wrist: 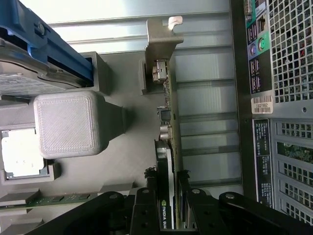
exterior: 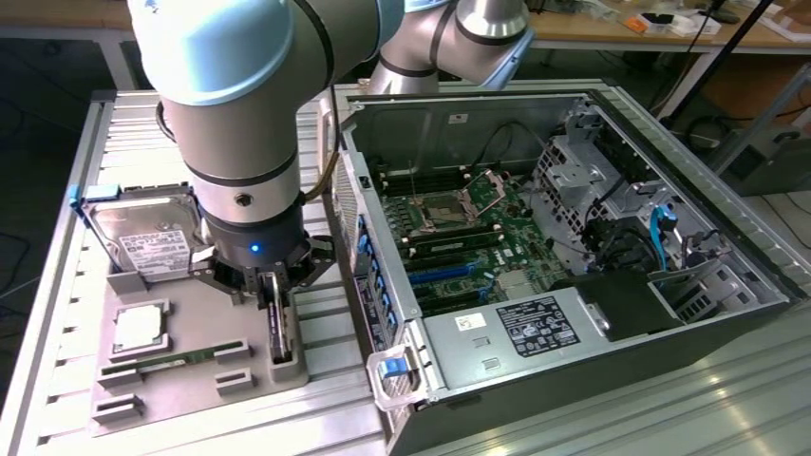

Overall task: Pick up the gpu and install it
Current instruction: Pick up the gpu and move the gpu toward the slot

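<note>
The gripper (exterior: 276, 306) (wrist: 168, 198) points straight down, its two black fingers (wrist: 145, 205) closed on the gpu (exterior: 281, 340) (wrist: 171, 122), one pressed on each face of the card near its top edge. The gpu stands on edge in a slot of the grey parts tray (exterior: 190, 394) (wrist: 132, 161). Its silver end bracket (wrist: 161, 44) is at the end farthest from the fingers, and its lower edge looks seated in the holder.

Above the gripper the wrist hangs vertically, with a blue light glowing on its dark collar. The thick grey arm (exterior: 235, 114) rises straight up, then bends across towards the exterior view's right.

On the same tray lie a hard drive (exterior: 146, 237) (wrist: 29, 73), a processor chip (exterior: 137, 328) (wrist: 19, 152) and a memory stick (exterior: 171, 363) (wrist: 58, 198). All three are on the exterior view's left of the gpu. Just beside the tray, on the exterior view's right, an open computer case (exterior: 709, 285) (wrist: 283, 98) lies with its motherboard (exterior: 481, 247) exposed.
</note>
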